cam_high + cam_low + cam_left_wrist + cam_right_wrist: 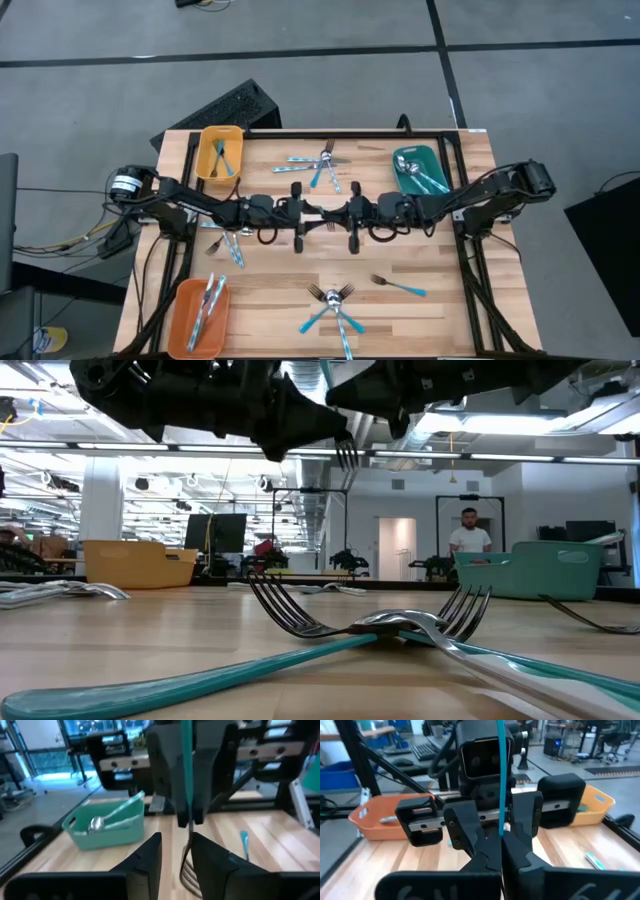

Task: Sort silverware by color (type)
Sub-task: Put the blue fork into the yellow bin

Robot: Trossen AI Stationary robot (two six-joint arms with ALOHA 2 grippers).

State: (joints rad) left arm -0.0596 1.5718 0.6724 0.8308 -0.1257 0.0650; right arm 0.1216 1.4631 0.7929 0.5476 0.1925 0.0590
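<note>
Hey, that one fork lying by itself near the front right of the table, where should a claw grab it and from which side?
Grip the lone fork at mid-handle, from straight above, fingers across it. It lies flat and apart from the pile, so the slim straight handle is free on both sides. The right claw holds another fork now.
</note>
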